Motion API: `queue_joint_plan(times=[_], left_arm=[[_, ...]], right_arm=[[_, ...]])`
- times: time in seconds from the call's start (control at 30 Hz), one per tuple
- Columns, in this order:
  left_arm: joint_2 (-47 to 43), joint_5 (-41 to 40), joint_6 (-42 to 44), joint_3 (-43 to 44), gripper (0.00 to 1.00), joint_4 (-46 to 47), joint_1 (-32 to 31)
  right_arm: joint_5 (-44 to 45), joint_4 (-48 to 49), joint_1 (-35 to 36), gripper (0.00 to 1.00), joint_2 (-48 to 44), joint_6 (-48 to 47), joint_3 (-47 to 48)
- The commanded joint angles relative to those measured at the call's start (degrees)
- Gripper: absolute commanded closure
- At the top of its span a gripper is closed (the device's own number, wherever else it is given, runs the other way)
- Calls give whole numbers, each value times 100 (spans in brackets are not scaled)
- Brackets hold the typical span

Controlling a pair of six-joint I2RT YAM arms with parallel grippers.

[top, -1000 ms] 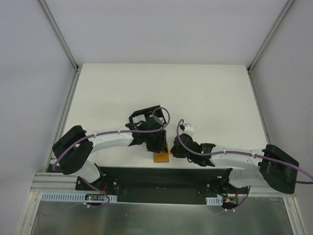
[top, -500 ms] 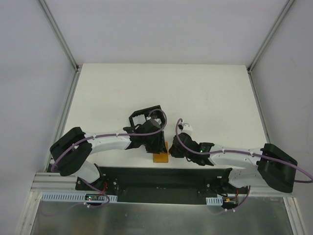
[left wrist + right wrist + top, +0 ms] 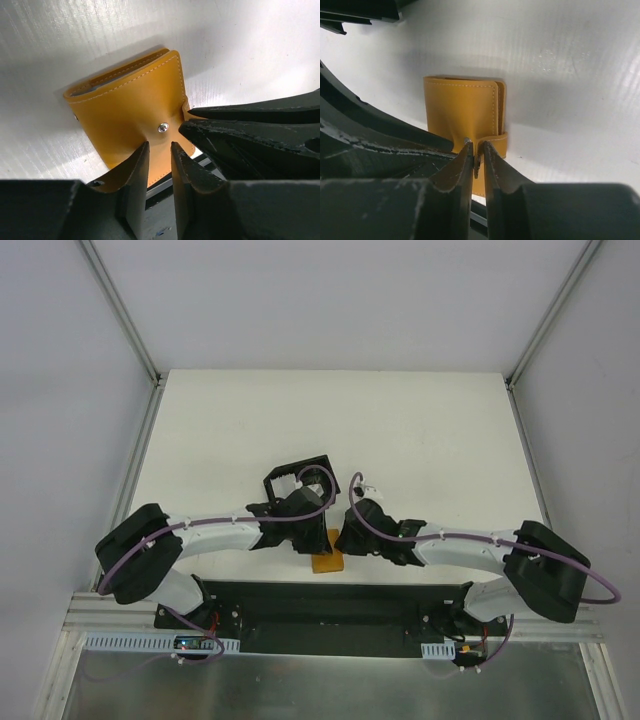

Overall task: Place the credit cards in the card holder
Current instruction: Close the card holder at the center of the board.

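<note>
The tan-orange folding wallet [image 3: 327,562] lies closed at the table's near edge, between both grippers. My left gripper [image 3: 159,146] rests its tips on the wallet [image 3: 125,105] just below its metal snap [image 3: 163,128], its jaws a narrow gap apart with nothing between them. My right gripper [image 3: 477,149] is shut on the wallet's strap tab [image 3: 496,141], which wraps round the wallet [image 3: 457,107]. The black card holder [image 3: 283,476] stands just behind the left wrist, partly covered by it. No credit cards show in any view.
The black mounting rail [image 3: 330,602] runs right in front of the wallet at the table's near edge. Both forearms converge over the wallet; the right gripper's black fingers [image 3: 260,130] crowd the left wrist view. White table [image 3: 420,430] stretches beyond.
The right gripper has moved left onto the wallet's strap side. The left arm has shifted slightly, its gripper staying over the wallet. The wallet has hardly moved.
</note>
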Motion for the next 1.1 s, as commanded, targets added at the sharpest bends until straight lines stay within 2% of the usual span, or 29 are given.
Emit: queue_joint_plan(times=[0.0,0.13,0.37,0.57,0.63,0.9,1.07], left_arm=[[-14,-210,46,-228,78,-279,-69],[-66,-210,90,-299,84,-279,-69],[-786,-561,257,-518,68,-340,-69],[-1384,-955,178,-817,63,-656,-69],[-1499,-1062,3,-984,58,-666,-69],[-1069,-1229,-402,-993,57,-622,-61],[-788,-1177,-323,-914,59,-499,-69]], right_arm=[[-514,-36,-44,82,336,-177,519],[-813,-423,-132,79,652,-239,748],[-840,-829,-176,76,934,-309,907],[-840,-952,-167,76,1005,-318,995],[-1033,-943,-167,76,1057,-318,1030],[-1051,-785,-88,75,1101,-230,1021],[-1016,-767,53,73,1049,-204,1065]])
